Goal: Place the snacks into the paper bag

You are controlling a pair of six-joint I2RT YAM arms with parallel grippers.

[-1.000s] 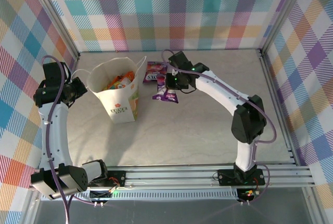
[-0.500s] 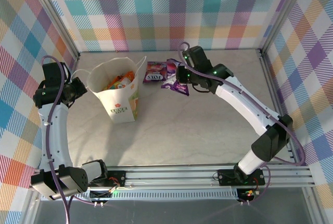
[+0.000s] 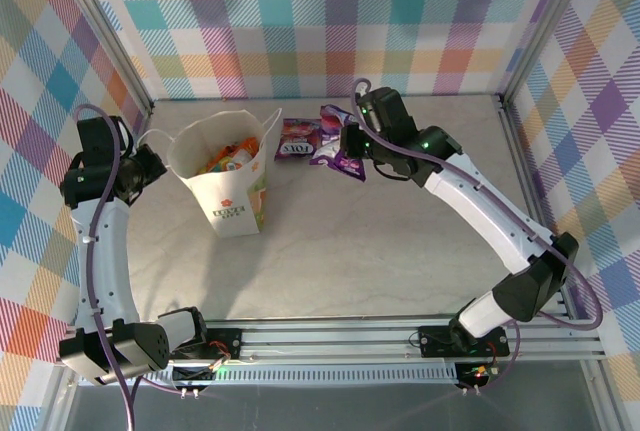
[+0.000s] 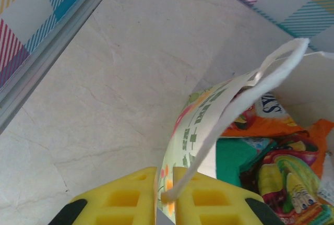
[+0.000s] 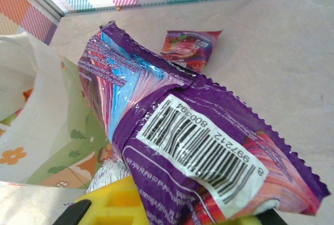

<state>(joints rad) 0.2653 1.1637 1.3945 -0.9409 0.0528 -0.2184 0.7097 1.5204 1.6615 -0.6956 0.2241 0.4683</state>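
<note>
One purple packet (image 5: 198, 131) hung pinched by its edge in my right gripper (image 3: 350, 146), near the paper bag (image 3: 235, 206). It looked light, crinkly and slippery. My left gripper (image 4: 165, 193) pinched the bag's rim.

The paper bag (image 3: 232, 201) is standing on the bench (image 3: 380, 241) at its left rear, snacks (image 3: 225, 159) lying inside it. A loose packet (image 3: 297, 139) is lying just right of the bag, a second packet (image 3: 338, 158) hanging right of that.
</note>
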